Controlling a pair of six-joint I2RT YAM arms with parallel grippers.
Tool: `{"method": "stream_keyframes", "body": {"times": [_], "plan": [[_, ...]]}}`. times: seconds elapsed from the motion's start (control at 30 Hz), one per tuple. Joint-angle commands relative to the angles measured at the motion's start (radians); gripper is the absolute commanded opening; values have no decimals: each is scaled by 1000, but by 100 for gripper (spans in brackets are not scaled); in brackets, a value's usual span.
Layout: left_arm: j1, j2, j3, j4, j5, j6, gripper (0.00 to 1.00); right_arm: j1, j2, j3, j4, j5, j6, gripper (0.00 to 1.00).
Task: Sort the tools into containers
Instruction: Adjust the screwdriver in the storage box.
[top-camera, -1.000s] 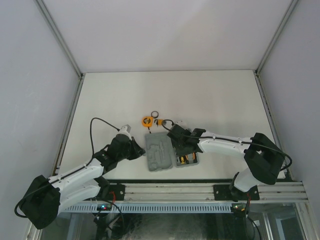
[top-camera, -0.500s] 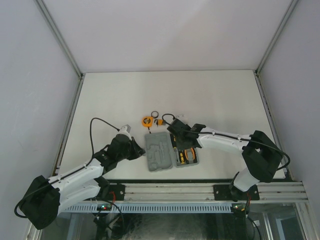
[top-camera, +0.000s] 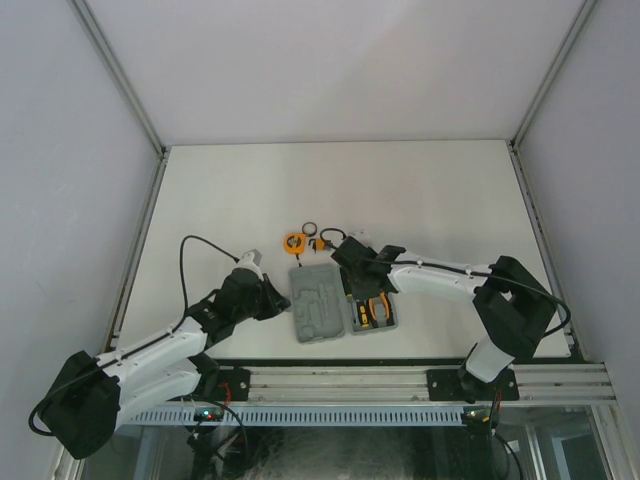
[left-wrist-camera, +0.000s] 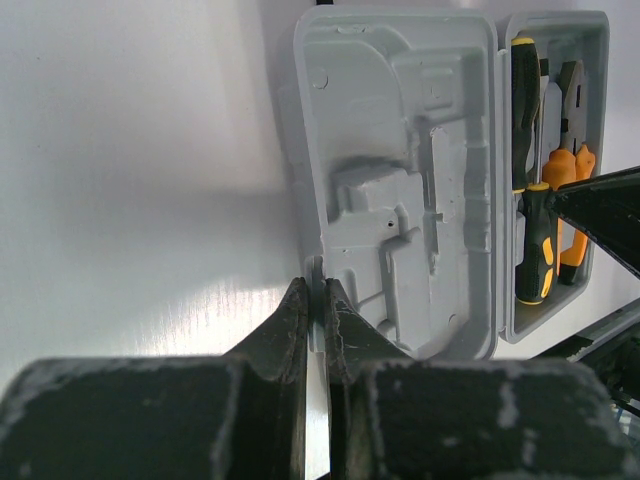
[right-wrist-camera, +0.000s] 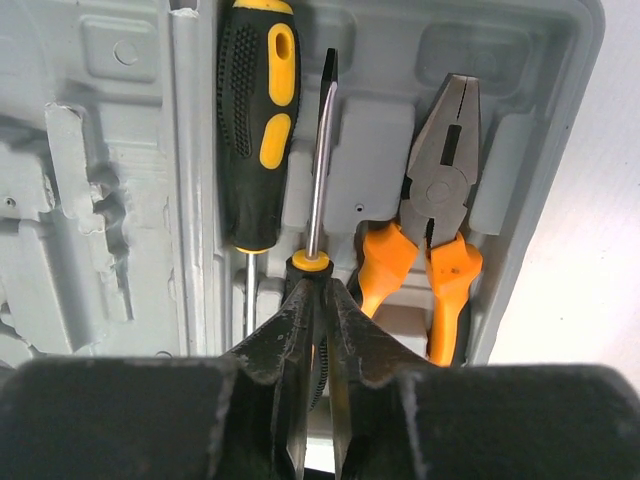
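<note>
The flat grey plastic hinged tool case (top-camera: 318, 305) lies open on the white tabletop (top-camera: 450, 200), between the two arms. The left claw (left-wrist-camera: 315, 300) pinches the outer rim of its left half (the half away from the tools). In the right half lie one black-and-yellow screwdriver (right-wrist-camera: 255, 130), a second black-and-yellow screwdriver (right-wrist-camera: 322, 150) and the orange-handled pliers (right-wrist-camera: 435, 230), side by side. The right claw (right-wrist-camera: 312, 290) is pressed nearly together, its tips at the second screwdriver's yellow collar; whether they touch it I cannot tell. The round orange tape measure (top-camera: 294, 241) and the black ring (top-camera: 310, 229) lie just beyond the case.
</note>
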Motion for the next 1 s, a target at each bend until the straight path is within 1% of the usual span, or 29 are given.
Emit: {"method": "stream_keyframes", "body": {"times": [0.0, 0.17, 0.33, 0.6, 0.97], "plan": [[-5, -8, 40, 9, 12, 13, 0, -5, 52, 20, 32, -23, -4, 8], [-5, 4, 45, 22, 25, 17, 0, -4, 99, 21, 3, -50, -1, 0], [-5, 16, 57, 31, 41, 28, 0, -1, 175, 17, -21, -107, -8, 0], [-5, 28, 72, 35, 50, 38, 0, 16, 255, -31, -8, -141, -8, 0], [-10, 27, 71, 48, 55, 36, 0, 40, 346, -123, 81, -177, 19, 0]]}}
